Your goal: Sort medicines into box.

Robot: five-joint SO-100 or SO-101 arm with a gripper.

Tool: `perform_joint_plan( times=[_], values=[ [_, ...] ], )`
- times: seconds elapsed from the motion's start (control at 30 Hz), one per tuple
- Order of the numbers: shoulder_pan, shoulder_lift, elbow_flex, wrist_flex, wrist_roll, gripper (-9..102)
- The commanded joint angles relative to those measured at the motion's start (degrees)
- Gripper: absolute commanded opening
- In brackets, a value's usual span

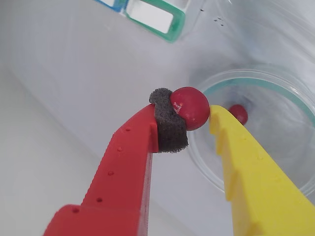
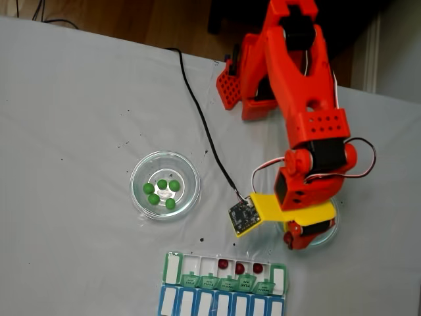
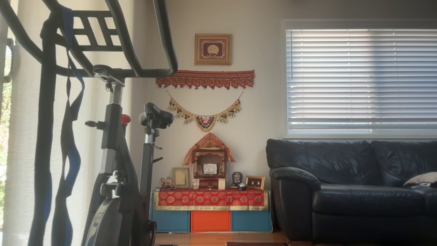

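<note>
Claw (image 1: 197, 115) pinching a dark red ball (image 1: 190, 107) above a clear glass dish (image 1: 295, 93)
The red and yellow fingers are closing tightly on it, one more red ball (image 1: 239, 113) is lying in the dish, and three are sitting in the green-lidded box (image 2: 172, 266) on the tabletop (image 2: 79, 118)

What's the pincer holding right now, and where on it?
A dark red ball, pinched across its sides between the foam pad on the red finger and the yellow finger of the pincer, above the glass dish.
</note>
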Motion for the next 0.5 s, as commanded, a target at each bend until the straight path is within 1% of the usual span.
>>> perform_joint_plan(
  times=[0.0,0.33,0.47],
  values=[
    [2.3,-0.4,-7.0,0.1,-0.2,1],
    [8.8,-5.6,-9.5,0.1,-1.7,2],
    [11.8,-14.2,-16.7,3.3,-2.3,2]
  ],
)
